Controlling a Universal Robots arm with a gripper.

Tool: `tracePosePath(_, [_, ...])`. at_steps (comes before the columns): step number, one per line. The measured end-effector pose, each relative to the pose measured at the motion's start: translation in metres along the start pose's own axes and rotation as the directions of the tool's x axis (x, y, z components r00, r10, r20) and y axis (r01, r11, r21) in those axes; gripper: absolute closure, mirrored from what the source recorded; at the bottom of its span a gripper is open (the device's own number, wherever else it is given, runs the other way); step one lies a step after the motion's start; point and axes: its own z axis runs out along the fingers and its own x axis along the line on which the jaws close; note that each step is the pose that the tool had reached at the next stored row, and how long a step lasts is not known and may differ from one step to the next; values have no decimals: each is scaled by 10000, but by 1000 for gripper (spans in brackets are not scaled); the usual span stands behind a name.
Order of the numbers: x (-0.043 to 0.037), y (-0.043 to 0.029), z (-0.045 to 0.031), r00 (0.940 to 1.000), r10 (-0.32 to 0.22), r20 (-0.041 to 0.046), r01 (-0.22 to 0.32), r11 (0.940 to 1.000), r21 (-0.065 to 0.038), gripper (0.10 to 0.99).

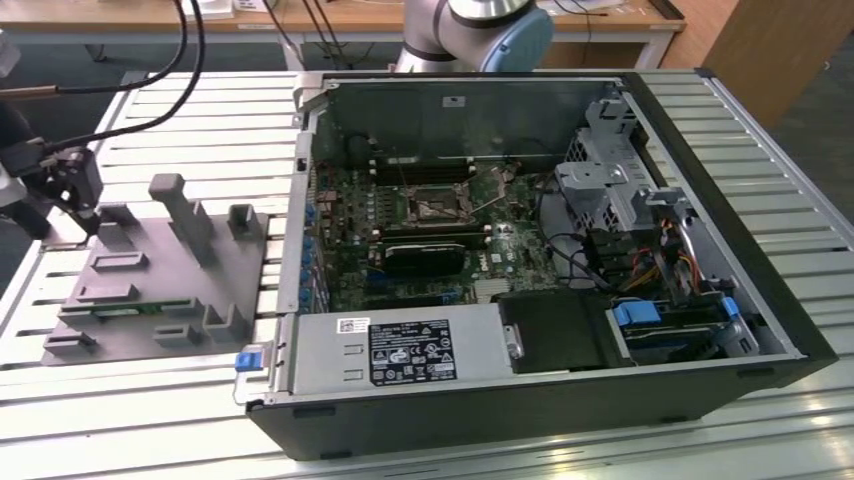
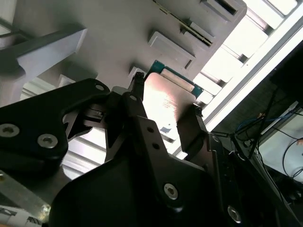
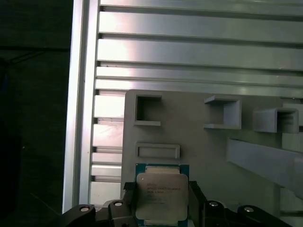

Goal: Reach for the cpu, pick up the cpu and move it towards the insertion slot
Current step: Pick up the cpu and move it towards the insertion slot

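Slotted metal table (image 1: 200, 110) below; at 9 o'clock of the case (image 1: 534, 405) in the exterior view, the gripper (image 1: 74, 225) hung over the grey tray (image 1: 140, 285), 2 fingers (image 2: 138, 92) clamping the cpu (image 3: 161, 194).

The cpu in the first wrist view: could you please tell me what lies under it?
The grey holder tray lies beneath the cpu; the spot directly underneath, and any contact, is covered by the cpu itself and the claw.
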Motion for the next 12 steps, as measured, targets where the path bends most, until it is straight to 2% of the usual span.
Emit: tracePosePath(12, [-6,15,-370,10000,0,0,0,10000,0,557])
